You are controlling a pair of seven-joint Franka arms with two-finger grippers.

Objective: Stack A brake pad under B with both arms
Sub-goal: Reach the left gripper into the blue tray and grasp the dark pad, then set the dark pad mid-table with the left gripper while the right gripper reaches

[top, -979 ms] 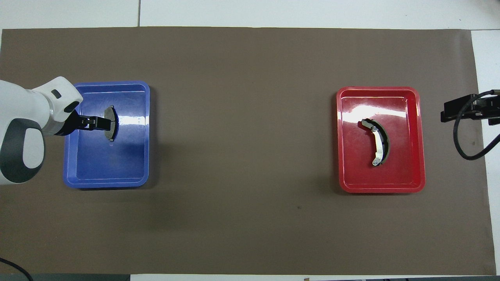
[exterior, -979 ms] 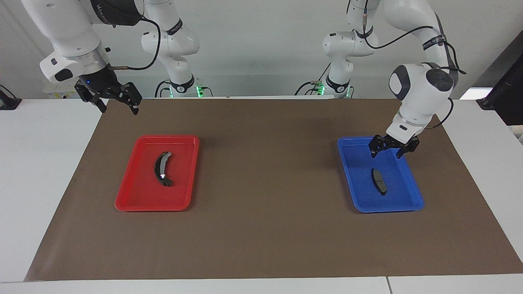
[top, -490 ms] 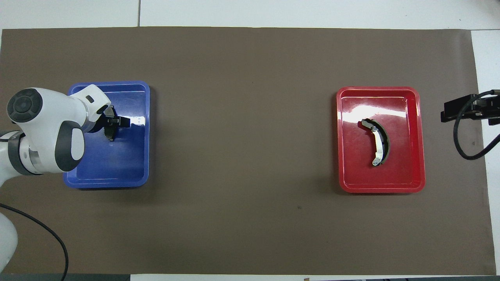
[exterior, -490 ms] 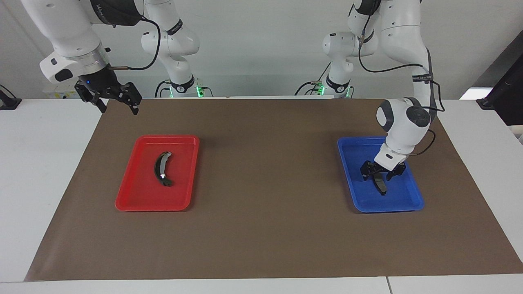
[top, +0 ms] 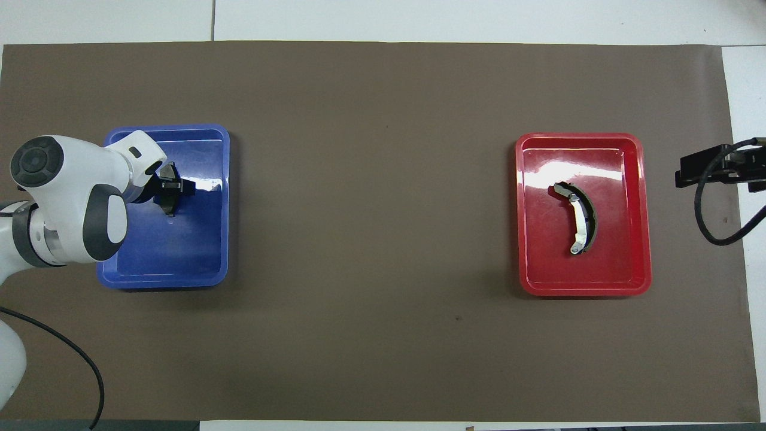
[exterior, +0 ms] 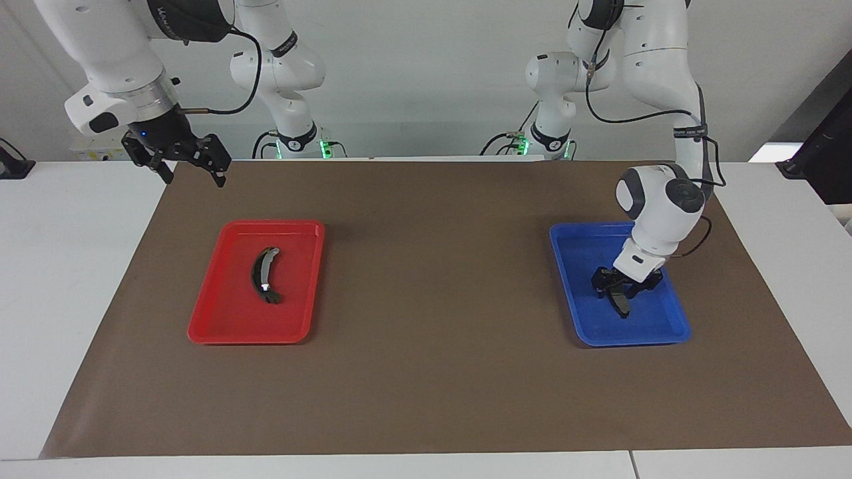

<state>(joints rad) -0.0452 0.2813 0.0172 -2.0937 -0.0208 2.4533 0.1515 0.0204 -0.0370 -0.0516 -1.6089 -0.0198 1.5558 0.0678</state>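
The left gripper (exterior: 624,291) sat low in the blue tray (exterior: 669,330), fingers narrowed around pad A (exterior: 622,305); whether they gripped it I could not tell. The right gripper (exterior: 192,169) waited spread wide and empty; only the facing view showed its fingers. B (top: 579,218) lay in the red tray (top: 634,281).

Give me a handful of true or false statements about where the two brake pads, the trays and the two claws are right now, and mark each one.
1. The short A brake pad lies in the blue tray. True.
2. The crescent pad B lies on the bare brown mat. False: it lies in the red tray.
3. The left claw is down in the blue tray at the short pad. True.
4. The right claw is down in the red tray. False: it hangs in the air at the mat's corner at the right arm's end, waiting.
5. The two pads are already stacked. False: each lies in its own tray.
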